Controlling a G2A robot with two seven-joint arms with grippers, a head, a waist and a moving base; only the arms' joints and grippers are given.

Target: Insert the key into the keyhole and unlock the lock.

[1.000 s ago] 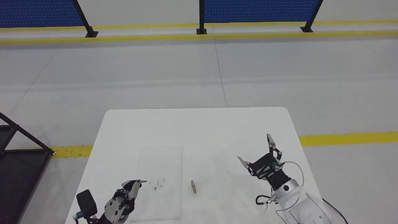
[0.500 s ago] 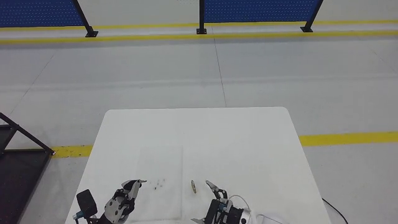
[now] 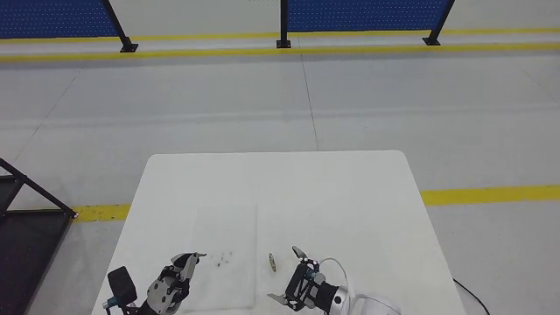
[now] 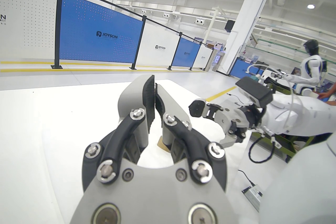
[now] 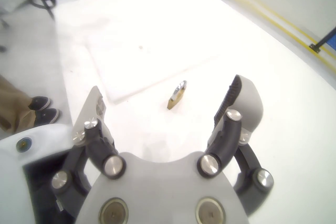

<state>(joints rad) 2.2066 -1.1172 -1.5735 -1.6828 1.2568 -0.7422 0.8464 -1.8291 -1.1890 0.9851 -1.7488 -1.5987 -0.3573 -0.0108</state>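
Here's the lock (image 5: 177, 96), brass body and silvery shackle, sitting on the glossy white table (image 3: 350, 192) just beside a thin pale mat (image 5: 147, 51). The right gripper (image 5: 166, 89) hovers near it, jaws spread wide. The left gripper (image 4: 153, 88) is well apart, its ribbed black jaws pressed together. Blue perforated panels (image 3: 376, 0) stand behind.

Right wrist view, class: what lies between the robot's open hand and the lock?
The stretch is bare: in the right wrist view, plain table runs from the right hand to the lock.
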